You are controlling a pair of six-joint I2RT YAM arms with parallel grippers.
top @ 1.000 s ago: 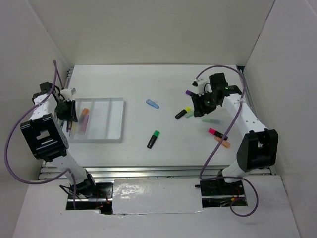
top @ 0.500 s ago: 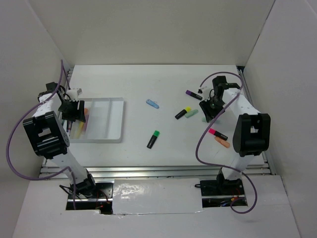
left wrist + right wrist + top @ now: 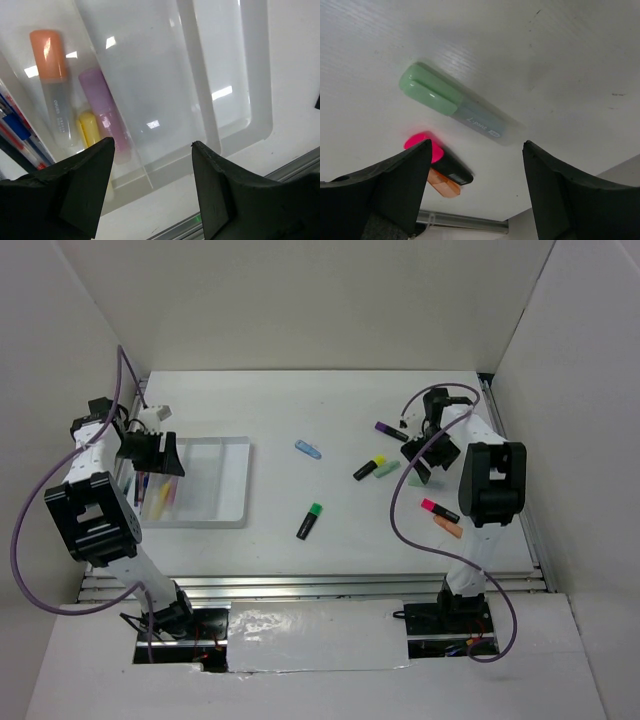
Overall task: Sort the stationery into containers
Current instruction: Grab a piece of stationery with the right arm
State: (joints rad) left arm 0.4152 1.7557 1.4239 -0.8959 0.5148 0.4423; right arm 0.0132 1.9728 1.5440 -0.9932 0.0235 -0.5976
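- We find the left claw [image 3: 160, 452] over the far left part of the shallow white rectangular plastic tray [image 3: 225, 485]. The tray sits on the left side of the white table [image 3: 300, 400]. The claw's jaws stand wide apart, with nothing between them.
- In the left wrist view we note three pieces in one long compartment of the tray: an orange-capped clear highlighter [image 3: 49, 75], a pale purple highlighter [image 3: 105, 112] just beside it, and a yellow highlighter [image 3: 89, 129]. The yellow one lies against the purple one's side and is partly hidden by a finger.
- The next compartment, at the left edge of that view, holds thin pens with blue and red parts [image 3: 17, 131]. We cannot count them.
- The right claw [image 3: 425, 453] is over the far right of the table, jaws apart and gripping nothing.
- In the right wrist view a mint-green highlighter with a clear barrel [image 3: 454, 105] lies flat on the table beneath the gap, clear of both fingers.
- Nearer than that one lie a pink-capped black highlighter [image 3: 440, 159] and an orange highlighter [image 3: 443, 184], just beside each other.
- Loose on the table towards the right we log a purple-and-black marker [image 3: 390, 430] and a black highlighter with a yellow cap [image 3: 369, 468]. A second mint highlighter [image 3: 387, 469] lies just beside the yellow-capped one.
- Around the middle of the table are a pale blue pen [image 3: 309, 449], farther back, and a black highlighter with a green cap [image 3: 310, 521], nearer and well apart from the rest.
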